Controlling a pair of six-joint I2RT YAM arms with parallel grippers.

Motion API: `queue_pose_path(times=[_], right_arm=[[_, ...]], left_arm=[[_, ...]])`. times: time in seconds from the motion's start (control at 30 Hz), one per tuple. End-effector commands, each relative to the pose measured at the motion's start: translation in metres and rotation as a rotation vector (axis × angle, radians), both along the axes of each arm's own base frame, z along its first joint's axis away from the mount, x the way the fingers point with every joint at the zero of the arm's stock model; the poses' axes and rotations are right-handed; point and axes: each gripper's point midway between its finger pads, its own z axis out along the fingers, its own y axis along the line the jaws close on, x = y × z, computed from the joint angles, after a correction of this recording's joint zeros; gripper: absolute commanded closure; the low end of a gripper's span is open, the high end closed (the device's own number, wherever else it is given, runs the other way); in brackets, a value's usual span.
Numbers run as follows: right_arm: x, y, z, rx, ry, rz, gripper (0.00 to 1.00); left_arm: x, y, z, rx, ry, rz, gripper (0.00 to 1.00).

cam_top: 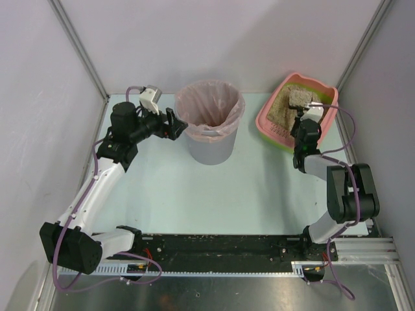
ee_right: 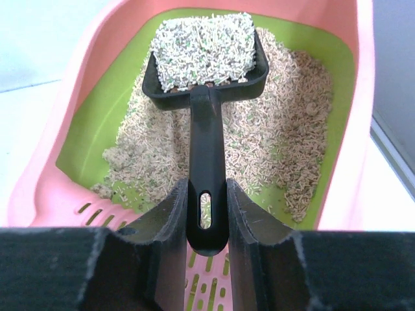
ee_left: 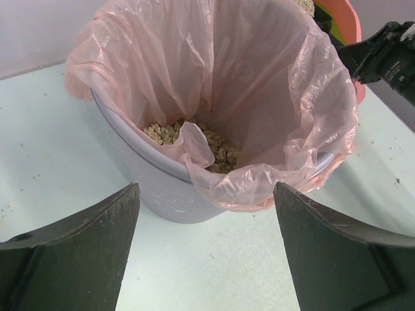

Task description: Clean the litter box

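The pink litter box with green inner rim sits at the back right; in the right wrist view its green floor holds beige granules. My right gripper is shut on the handle of a black scoop, whose head is heaped with pale litter and held above the granules; the scoop also shows in the top view. My left gripper is open and empty, just left of the grey bin with a pink bag, litter at its bottom.
The slotted pink ledge lies under my right fingers. White enclosure walls stand close on the left, back and right. The black rail runs along the table's near edge.
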Motion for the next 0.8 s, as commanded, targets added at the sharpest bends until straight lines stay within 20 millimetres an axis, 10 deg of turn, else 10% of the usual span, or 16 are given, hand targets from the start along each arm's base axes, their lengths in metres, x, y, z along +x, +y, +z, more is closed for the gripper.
queue_pose_path(times=[0.0,0.77], right_arm=[[-0.006,-0.007,0.065,-0.004,-0.216,-0.044,1.0],[-0.035,0.007,0.076,0.01,-0.28,-0.023,1.0]], left_arm=[[-0.002,-0.006,0.009,-0.021,-0.03,-0.028,0.12],[-0.001,-0.005,0.008,-0.023,-0.03,-0.023,0.12]])
